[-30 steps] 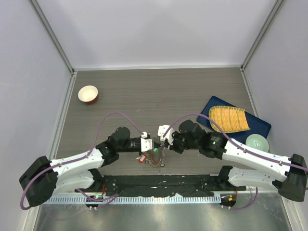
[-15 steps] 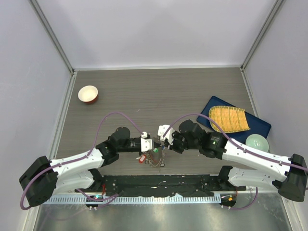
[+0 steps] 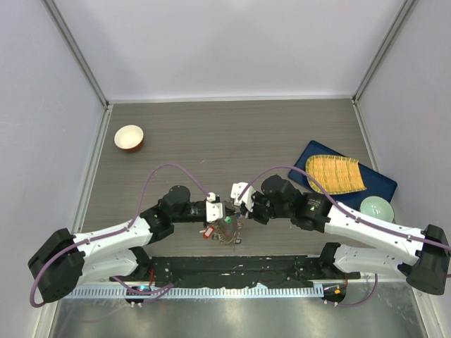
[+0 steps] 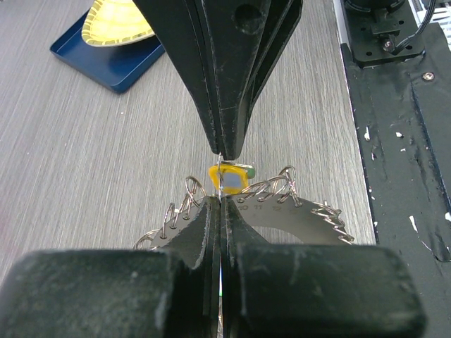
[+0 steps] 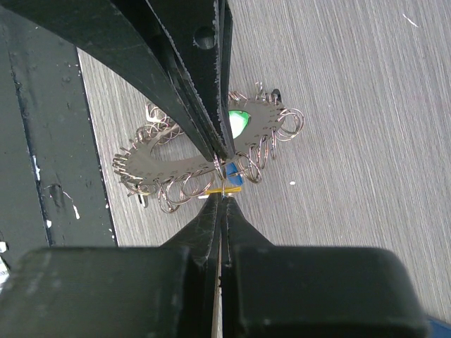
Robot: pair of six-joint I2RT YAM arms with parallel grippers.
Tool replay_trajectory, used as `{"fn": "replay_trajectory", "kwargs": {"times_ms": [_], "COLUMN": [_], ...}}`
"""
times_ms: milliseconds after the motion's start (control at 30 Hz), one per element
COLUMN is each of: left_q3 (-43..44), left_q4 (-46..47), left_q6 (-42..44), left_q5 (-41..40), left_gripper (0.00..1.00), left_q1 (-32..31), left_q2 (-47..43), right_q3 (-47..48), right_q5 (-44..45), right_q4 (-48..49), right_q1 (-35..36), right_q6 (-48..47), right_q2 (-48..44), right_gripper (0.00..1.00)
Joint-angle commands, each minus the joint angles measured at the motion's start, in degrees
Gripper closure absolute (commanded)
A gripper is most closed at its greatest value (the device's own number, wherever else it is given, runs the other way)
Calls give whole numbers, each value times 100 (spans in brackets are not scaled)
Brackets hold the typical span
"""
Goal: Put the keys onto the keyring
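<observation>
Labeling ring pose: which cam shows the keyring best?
Right wrist: the keyring shows nearly its whole toothed rim and wire loops, sharp; only the left gripper crosses its middle. Left wrist catches just an arc behind that gripper. Top external gives only a tiny blur.

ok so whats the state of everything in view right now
left hand: shut, tip at a small wire loop
right hand: shut, tip meeting the left's
keyring: flat on the table, loops along its rim
keys: tags bunched by the keyring
red bowl: upright, empty
green bowl: upright, empty
tray: flat, yellow dish on it
</observation>
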Motion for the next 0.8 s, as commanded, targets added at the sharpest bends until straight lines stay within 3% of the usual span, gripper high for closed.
{"fn": "replay_trajectory", "kwargs": {"times_ms": [0, 767], "left_q3": [11, 19], "left_q4": [475, 756], "left_q6": [-36, -124], "left_q5": [169, 293], "left_gripper": [100, 100], "left_q1": [29, -102], "left_q2": [-46, 77], "right_q3": [38, 64], "right_q5": [-81, -371], "right_q4": [235, 402], "right_q1": [-23, -32], "right_q6": [-36, -44], "right_q2": [12, 74], "right_gripper": [99, 99]}}
